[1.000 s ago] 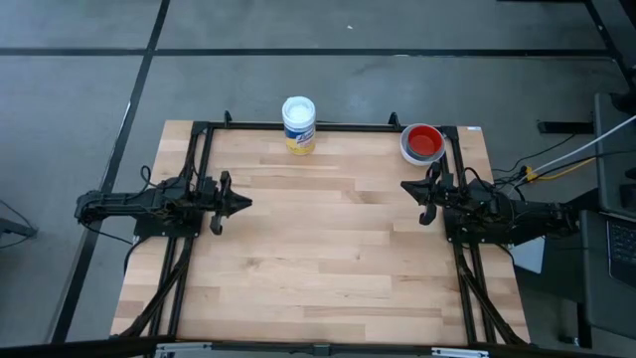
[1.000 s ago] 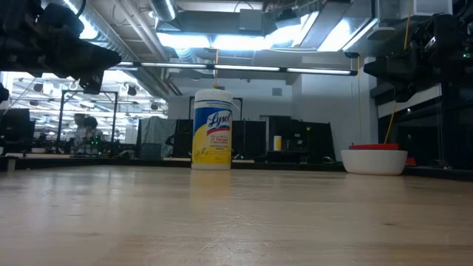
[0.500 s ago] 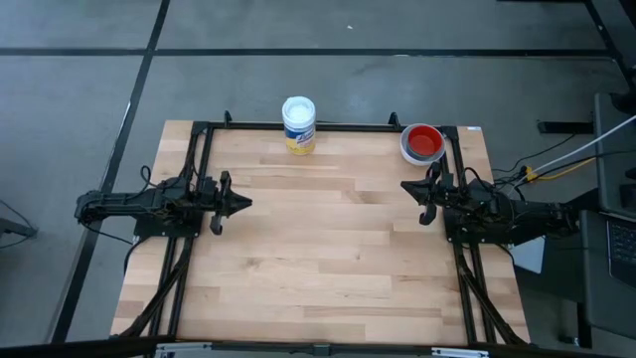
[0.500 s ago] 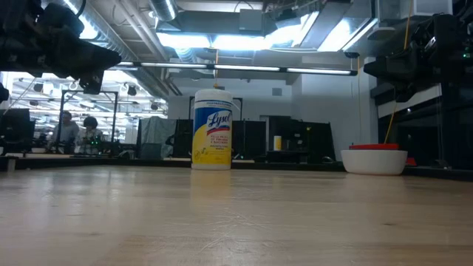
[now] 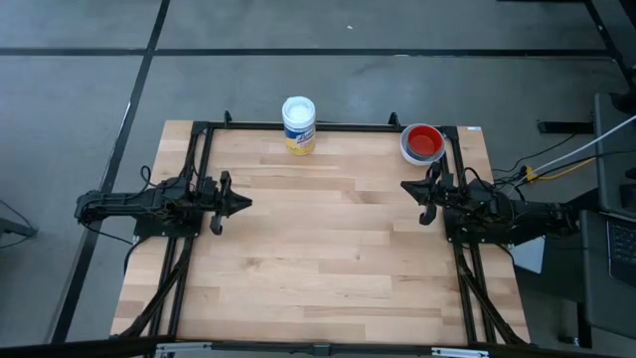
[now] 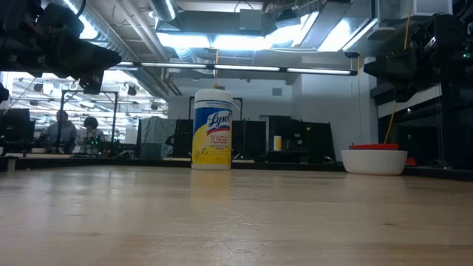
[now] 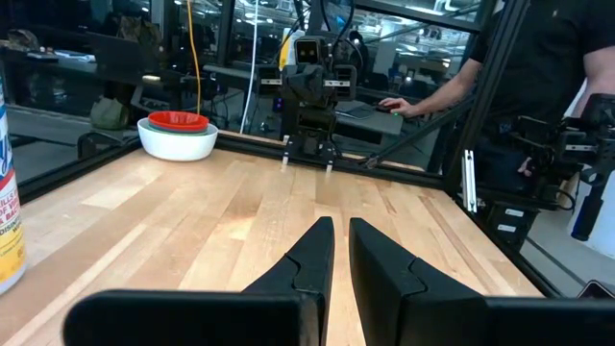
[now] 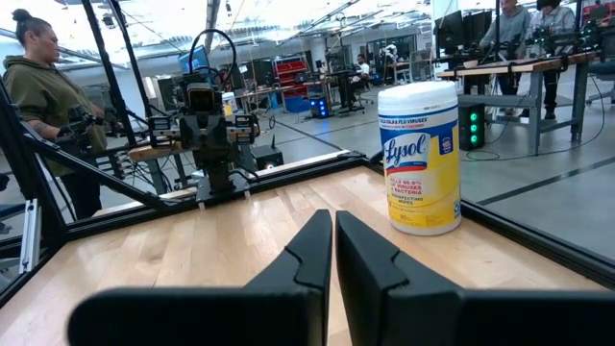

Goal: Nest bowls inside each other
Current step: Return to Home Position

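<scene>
The bowls (image 5: 421,143) stand as one nested stack at the table's far right corner, the white bowl's base on the wood. A red bowl (image 7: 178,120) sits on top, with a green rim just under it and the white bowl (image 6: 373,161) outermost. Other bowls in the stack are hidden. My left gripper (image 5: 247,203) hovers level at the table's left side, shut and holding nothing (image 7: 341,223). At the right side, just near of the stack, my right gripper (image 5: 405,188) hovers level, shut and holding nothing (image 8: 333,215).
A tall white canister with a yellow label (image 5: 299,124) stands at the far edge near the middle (image 8: 419,159). A black frame (image 5: 328,124) rims the table. The wood between the arms lies bare. People stand beyond the table (image 8: 38,86), (image 7: 538,58).
</scene>
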